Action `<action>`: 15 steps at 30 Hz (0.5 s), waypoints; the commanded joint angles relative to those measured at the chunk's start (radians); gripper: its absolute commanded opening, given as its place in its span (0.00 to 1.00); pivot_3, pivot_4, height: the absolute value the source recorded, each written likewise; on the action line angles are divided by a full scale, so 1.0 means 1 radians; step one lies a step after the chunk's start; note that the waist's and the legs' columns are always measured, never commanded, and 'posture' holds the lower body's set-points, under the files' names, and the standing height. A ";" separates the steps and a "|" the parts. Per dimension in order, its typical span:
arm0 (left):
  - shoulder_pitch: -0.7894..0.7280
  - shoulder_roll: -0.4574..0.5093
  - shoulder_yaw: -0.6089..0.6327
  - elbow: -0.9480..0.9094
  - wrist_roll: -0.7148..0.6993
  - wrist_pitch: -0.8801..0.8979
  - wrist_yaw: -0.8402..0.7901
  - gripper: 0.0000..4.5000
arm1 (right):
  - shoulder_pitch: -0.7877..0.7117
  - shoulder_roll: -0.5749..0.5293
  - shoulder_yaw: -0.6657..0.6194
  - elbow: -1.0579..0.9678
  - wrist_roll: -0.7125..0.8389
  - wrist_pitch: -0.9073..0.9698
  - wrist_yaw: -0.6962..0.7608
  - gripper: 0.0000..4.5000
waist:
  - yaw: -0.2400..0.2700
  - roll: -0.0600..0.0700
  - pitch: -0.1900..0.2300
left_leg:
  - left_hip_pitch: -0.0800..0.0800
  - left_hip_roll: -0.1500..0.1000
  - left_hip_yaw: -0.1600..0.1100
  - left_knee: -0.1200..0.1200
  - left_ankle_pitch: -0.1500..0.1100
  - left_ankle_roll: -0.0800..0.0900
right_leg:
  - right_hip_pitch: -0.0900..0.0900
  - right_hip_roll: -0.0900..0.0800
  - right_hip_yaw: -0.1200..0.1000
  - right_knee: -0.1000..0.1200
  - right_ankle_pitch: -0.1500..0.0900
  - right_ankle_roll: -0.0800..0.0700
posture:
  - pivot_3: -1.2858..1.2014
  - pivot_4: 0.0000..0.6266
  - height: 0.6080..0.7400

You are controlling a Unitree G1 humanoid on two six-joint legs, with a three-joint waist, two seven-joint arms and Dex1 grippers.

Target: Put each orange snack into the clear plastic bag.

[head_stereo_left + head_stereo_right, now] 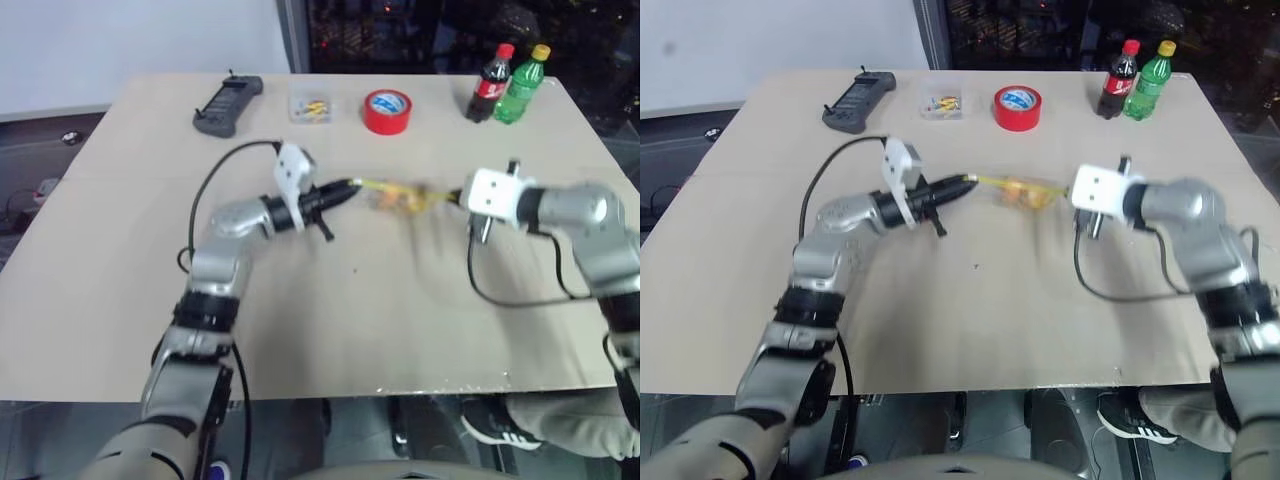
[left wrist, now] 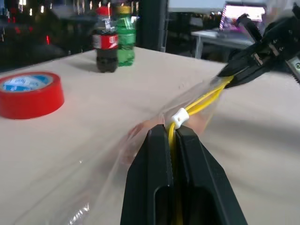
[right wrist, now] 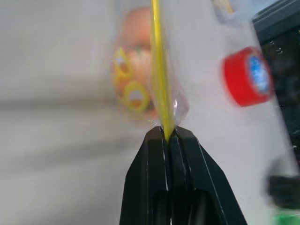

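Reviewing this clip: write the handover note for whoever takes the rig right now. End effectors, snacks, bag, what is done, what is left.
Left end effector: shut on the clear plastic bag, pinching its yellow strip.
Right end effector: shut on the strip's other end.
The bag hangs stretched between them above the table.
Orange snacks: orange shows inside the bag; I cannot count the pieces.
Done: none left lying on the table.
Left: probably confirm both are in, then set the bag down.

One bag [image 1: 1025,190], one tape roll [image 1: 1018,107], two bottles [image 1: 1117,80] (cola, green), one remote [image 1: 853,104].
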 commanded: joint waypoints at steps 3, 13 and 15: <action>0.124 0.049 -0.002 -0.173 0.125 -0.163 0.077 0.00 | 0.209 0.022 -0.105 -0.314 0.012 0.130 -0.102 0.20 | 0.007 0.000 0.000 | 0.001 0.000 0.000 0.001 0.000 0.000 | 0.000 0.000 0.000 0.002 0.000 0.000 | 0.52 0.24 1.00; 0.178 0.094 -0.060 -0.160 0.311 -0.389 0.148 0.00 | 0.148 0.249 0.145 -0.486 -0.146 0.198 -0.252 0.28 | 0.015 0.000 -0.001 | 0.002 0.001 0.000 0.009 0.000 0.000 | 0.002 0.002 0.000 0.004 0.000 0.000 | 0.52 0.24 1.00; 0.177 0.099 -0.064 -0.148 0.315 -0.409 0.143 0.00 | 0.098 0.284 0.191 -0.439 -0.186 0.182 -0.266 0.28 | 0.016 0.000 -0.001 | 0.002 0.001 0.000 0.008 0.000 0.000 | 0.002 0.002 0.000 0.005 0.000 0.000 | 0.52 0.24 1.00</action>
